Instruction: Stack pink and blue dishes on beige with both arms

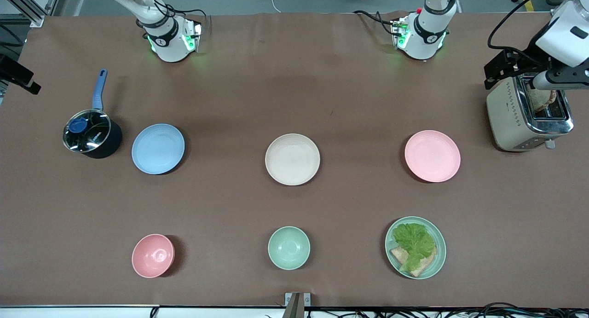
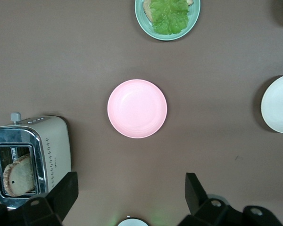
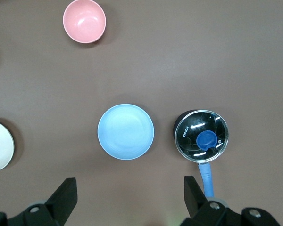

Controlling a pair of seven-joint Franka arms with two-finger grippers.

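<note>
Grippers parked high, both spread wide and empty; nothing stacked yet.

My left gripper (image 2: 127, 197) hangs over bare table by the pink plate (image 1: 432, 156); my right gripper (image 3: 127, 197) by the blue plate (image 1: 158, 148). From the beige plate (image 1: 292, 159) at table centre, pink lies at three o'clock, blue at nine, each well apart. I judge this the opening step: each arm must drop to its plate's rim.

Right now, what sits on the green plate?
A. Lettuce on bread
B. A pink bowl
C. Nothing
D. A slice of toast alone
A: the green plate, nearer the camera than the pink plate, holds a lettuce leaf lying over bread.
</note>
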